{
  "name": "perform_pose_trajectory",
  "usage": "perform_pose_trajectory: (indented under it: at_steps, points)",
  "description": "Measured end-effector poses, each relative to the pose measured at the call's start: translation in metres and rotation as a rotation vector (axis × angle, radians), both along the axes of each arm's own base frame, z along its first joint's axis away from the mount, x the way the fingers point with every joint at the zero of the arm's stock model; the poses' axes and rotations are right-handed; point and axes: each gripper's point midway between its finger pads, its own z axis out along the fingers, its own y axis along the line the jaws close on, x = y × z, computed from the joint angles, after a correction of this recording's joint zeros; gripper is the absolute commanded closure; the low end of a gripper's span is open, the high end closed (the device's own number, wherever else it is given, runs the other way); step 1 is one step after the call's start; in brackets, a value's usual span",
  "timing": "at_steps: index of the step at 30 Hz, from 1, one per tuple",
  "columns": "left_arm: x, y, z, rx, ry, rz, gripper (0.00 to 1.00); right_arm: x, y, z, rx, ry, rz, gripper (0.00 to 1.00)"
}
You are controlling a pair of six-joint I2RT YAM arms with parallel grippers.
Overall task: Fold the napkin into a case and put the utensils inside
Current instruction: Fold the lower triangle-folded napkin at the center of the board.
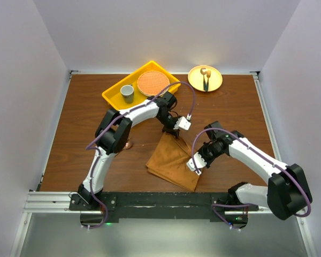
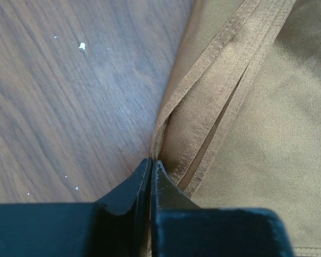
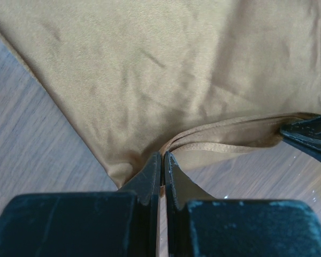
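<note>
1. My main worry is the left gripper (image 2: 151, 170). Its jaws are pressed together on only the hem at the far corner of the napkin (image 1: 171, 160), so I judge a quick pull could slip the cloth free.
2. The right gripper (image 3: 163, 163) is likewise clamped shut on a thin strip of hem at the napkin's right edge. If the arms move out of step, the fold would probably skew or bunch.
3. Both sets of tips sit low at the table (image 1: 80, 123), so dragging could scrape the wood.
4. The napkin lies partly folded mid-table, just ahead of the arm bases.
5. Pose: the left arm reaches forward, then bends down onto the far corner. The right arm elbows in from the right with its wrist pointing left, near the left gripper.
</note>
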Motion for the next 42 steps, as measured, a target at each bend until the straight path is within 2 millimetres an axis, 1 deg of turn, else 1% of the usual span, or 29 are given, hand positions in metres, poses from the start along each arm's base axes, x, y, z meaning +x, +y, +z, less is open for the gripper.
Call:
perform_pose_trajectory:
  at_steps: [4, 7, 13, 16, 20, 26, 30, 38, 42]
  points:
    - [-0.001, 0.001, 0.002, 0.001, -0.002, 0.002, 1.0, 0.005, 0.005, 0.012, 0.019, 0.0, -0.018, 1.0]
    - [-0.006, 0.007, 0.007, 0.01, -0.001, 0.011, 1.0, 0.006, 0.009, 0.02, 0.04, 0.009, -0.027, 1.0]
    - [-0.022, 0.024, 0.029, 0.02, -0.018, 0.04, 1.0, -0.005, 0.006, 0.026, 0.04, 0.041, -0.024, 1.0]
    - [-0.03, 0.033, 0.033, 0.029, -0.015, 0.073, 1.0, -0.01, 0.004, 0.026, 0.036, 0.043, -0.015, 1.0]
    - [-0.042, 0.043, 0.03, 0.044, 0.005, 0.113, 1.0, -0.018, 0.0, 0.019, 0.026, 0.056, -0.003, 1.0]
    - [-0.065, 0.057, 0.02, 0.079, 0.049, 0.137, 1.0, -0.025, 0.0, 0.011, 0.024, 0.075, 0.016, 1.0]
    - [-0.077, 0.059, 0.015, 0.097, 0.071, 0.139, 1.0, -0.032, -0.001, 0.001, 0.014, 0.101, 0.027, 1.0]
    - [-0.09, 0.058, 0.01, 0.136, 0.107, 0.175, 1.0, -0.041, -0.002, -0.018, -0.018, 0.163, 0.028, 1.0]
    - [-0.1, 0.066, -0.002, 0.176, 0.154, 0.222, 0.99, -0.037, -0.003, -0.031, -0.037, 0.174, 0.018, 1.0]
